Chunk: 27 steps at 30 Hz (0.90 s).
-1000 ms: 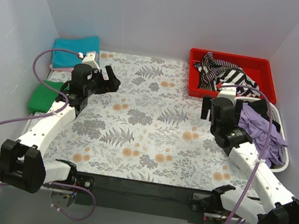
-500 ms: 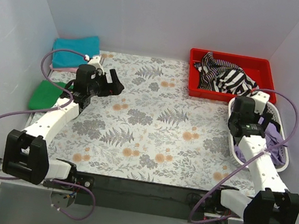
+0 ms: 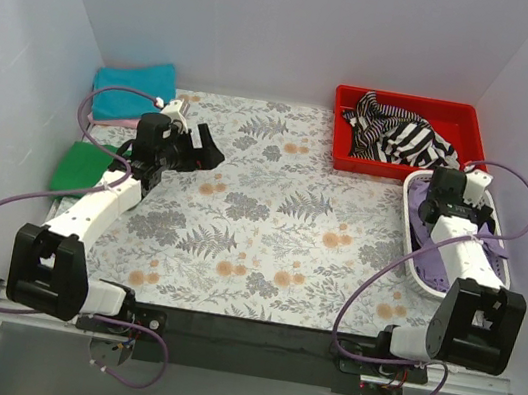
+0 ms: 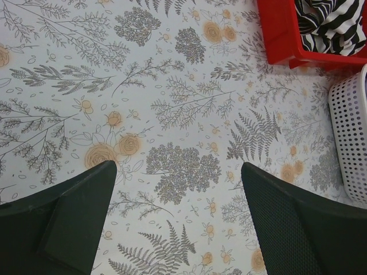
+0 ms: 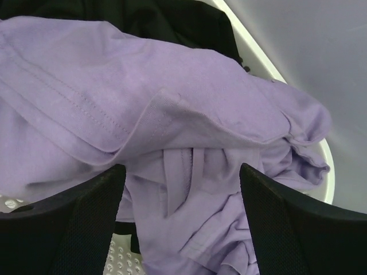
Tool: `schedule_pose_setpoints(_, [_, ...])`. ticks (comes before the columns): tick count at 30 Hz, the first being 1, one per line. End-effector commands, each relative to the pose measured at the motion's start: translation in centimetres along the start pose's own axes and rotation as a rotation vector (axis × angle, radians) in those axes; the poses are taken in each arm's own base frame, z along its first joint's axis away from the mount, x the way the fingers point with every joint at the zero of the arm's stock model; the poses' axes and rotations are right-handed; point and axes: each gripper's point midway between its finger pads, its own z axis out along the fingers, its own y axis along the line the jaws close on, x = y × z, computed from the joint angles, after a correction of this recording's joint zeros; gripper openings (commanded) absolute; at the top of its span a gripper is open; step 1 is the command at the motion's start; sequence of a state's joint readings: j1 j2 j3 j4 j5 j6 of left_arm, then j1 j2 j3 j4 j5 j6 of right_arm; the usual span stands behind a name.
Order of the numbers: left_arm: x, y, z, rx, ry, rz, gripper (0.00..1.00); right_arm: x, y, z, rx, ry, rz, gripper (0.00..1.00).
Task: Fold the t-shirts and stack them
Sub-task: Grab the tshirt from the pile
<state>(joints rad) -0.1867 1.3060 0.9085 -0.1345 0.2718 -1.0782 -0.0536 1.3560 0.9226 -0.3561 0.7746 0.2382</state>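
Observation:
A crumpled lavender-purple t-shirt [image 5: 172, 114] lies in the white perforated basket [image 3: 412, 268] at the right; it also shows in the top view [image 3: 436, 257]. My right gripper [image 5: 179, 217] hangs just above it, open, jaws wide on either side of a fold, holding nothing. A folded teal t-shirt [image 3: 132, 86] lies at the far left on a pink one [image 3: 105, 117], with a folded green one [image 3: 81, 167] nearer. My left gripper [image 3: 206, 152] is open and empty above the floral mat [image 4: 178, 114].
A red bin [image 3: 348, 131] with striped black-and-white cloth [image 3: 402, 131] stands at the back right, also in the left wrist view [image 4: 281, 34]. Dark cloth [image 5: 160, 17] lies under the purple shirt in the basket. White walls enclose the table on three sides.
My right arm has swung right, from the mat's edge to over the basket, and points down onto the purple shirt. My left gripper has shifted slightly right and forward.

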Motion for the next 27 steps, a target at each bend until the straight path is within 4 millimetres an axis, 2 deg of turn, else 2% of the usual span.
schedule_pose_setpoints(1, [-1.3, -1.1, 0.0, 0.033, -0.020, 0.013, 0.90, -3.8, 0.9, 0.1, -0.041, -0.093, 0.117, 0.84])
schedule_pose_setpoints(3, [-1.2, -1.2, 0.2, 0.042, -0.014, 0.010, 0.90, -4.7, 1.2, 0.4, -0.048, -0.115, 0.134, 0.81])
schedule_pose_setpoints(5, [-1.0, -1.2, 0.4, 0.051, -0.003, 0.008, 0.90, -5.2, 1.6, 0.8, -0.049, -0.120, 0.130, 0.68])
schedule_pose_setpoints(6, [-0.9, -1.3, 0.4, 0.055, 0.001, 0.008, 0.90, -5.2, 1.7, 0.9, -0.045, -0.118, 0.126, 0.58])
schedule_pose_setpoints(7, [-0.9, -1.3, 0.4, 0.058, 0.004, 0.004, 0.90, -5.2, 1.9, 1.2, -0.049, -0.112, 0.117, 0.31])
schedule_pose_setpoints(9, [-0.7, -1.3, 0.4, 0.060, 0.006, 0.007, 0.91, -5.5, 2.2, 0.9, -0.069, -0.118, 0.124, 0.08])
schedule_pose_setpoints(10, [-0.8, -1.2, 0.5, 0.054, 0.004, 0.005, 0.90, -6.0, 2.6, 0.4, -0.111, -0.132, 0.124, 0.01])
schedule_pose_setpoints(12, [-0.7, -1.2, 0.5, 0.053, 0.006, 0.004, 0.90, -6.7, 2.9, -0.4, -0.165, -0.164, 0.134, 0.01])
schedule_pose_setpoints(13, [-0.7, -1.2, 0.6, 0.057, 0.008, 0.003, 0.90, -7.8, 3.3, -1.7, -0.239, -0.208, 0.136, 0.01])
schedule_pose_setpoints(15, [-0.6, -1.3, 0.7, 0.063, 0.011, 0.000, 0.91, -8.1, 3.8, -3.1, -0.321, -0.242, 0.141, 0.01])
schedule_pose_setpoints(16, [-0.5, -1.5, 0.7, 0.075, 0.014, -0.001, 0.91, -9.5, 4.4, -5.2, -0.426, -0.301, 0.147, 0.01])
schedule_pose_setpoints(18, [-0.5, -1.6, 0.8, 0.080, 0.018, -0.002, 0.91, -10.6, 4.5, -7.8, -0.525, -0.364, 0.153, 0.01])
schedule_pose_setpoints(20, [-0.4, -1.5, 0.9, 0.080, 0.020, -0.008, 0.91, -11.4, 5.6, -10.5, -0.666, -0.413, 0.132, 0.01])
schedule_pose_setpoints(21, [-0.3, -1.6, 0.9, 0.084, 0.020, -0.007, 0.91, -12.4, 6.2, -13.2, -0.783, -0.461, 0.117, 0.01])
schedule_pose_setpoints(23, [-0.3, -1.7, 0.9, 0.090, 0.022, -0.008, 0.91, -12.9, 6.8, -15.6, -0.881, -0.481, 0.090, 0.01])
schedule_pose_setpoints(24, [-0.3, -1.7, 1.0, 0.091, 0.023, -0.009, 0.91, -13.2, 7.4, -17.5, -0.969, -0.504, 0.060, 0.01])
schedule_pose_setpoints(25, [-0.2, -1.6, 1.0, 0.092, 0.025, -0.009, 0.91, -13.4, 7.5, -18.4, -1.001, -0.509, 0.048, 0.01])
schedule_pose_setpoints(27, [-0.2, -1.8, 0.9, 0.097, 0.025, -0.013, 0.91, -14.5, 7.6, -21.5, -1.086, -0.551, 0.017, 0.01])
